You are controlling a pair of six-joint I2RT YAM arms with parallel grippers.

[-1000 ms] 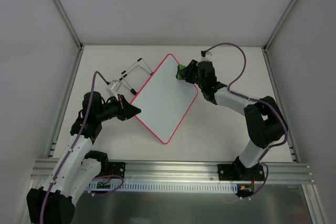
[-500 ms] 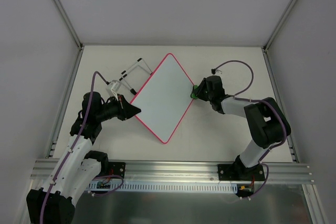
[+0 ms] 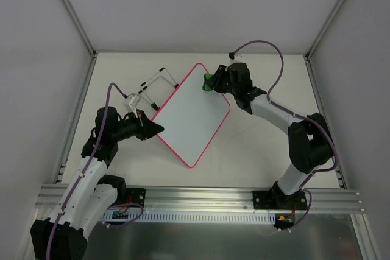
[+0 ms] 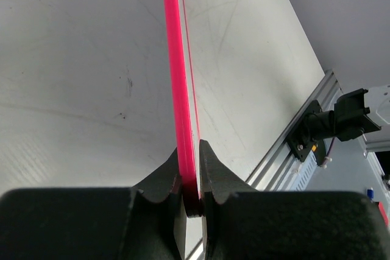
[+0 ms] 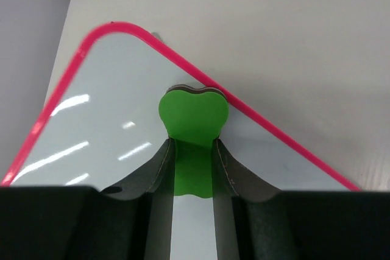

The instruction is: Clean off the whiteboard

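Note:
The whiteboard (image 3: 190,112) is held up, turned like a diamond, over the middle of the table, its white face blank and its frame pink-red. My left gripper (image 3: 155,127) is shut on the board's left edge; in the left wrist view the pink frame (image 4: 181,89) runs straight out from between the jaws. My right gripper (image 3: 213,82) is shut on the green bone-shaped eraser (image 3: 209,81) at the board's upper right edge. In the right wrist view the eraser (image 5: 193,127) rests on the white face (image 5: 103,120) just inside the frame.
The white stand with black joints sticks out behind the board's upper left edge, with a white clip (image 3: 131,99) near it. An aluminium rail (image 3: 201,198) runs along the near table edge. White walls enclose the table.
My right gripper has swept the eraser from the board's upper right edge down to its right corner and back up again. The left arm and the board have stayed still.

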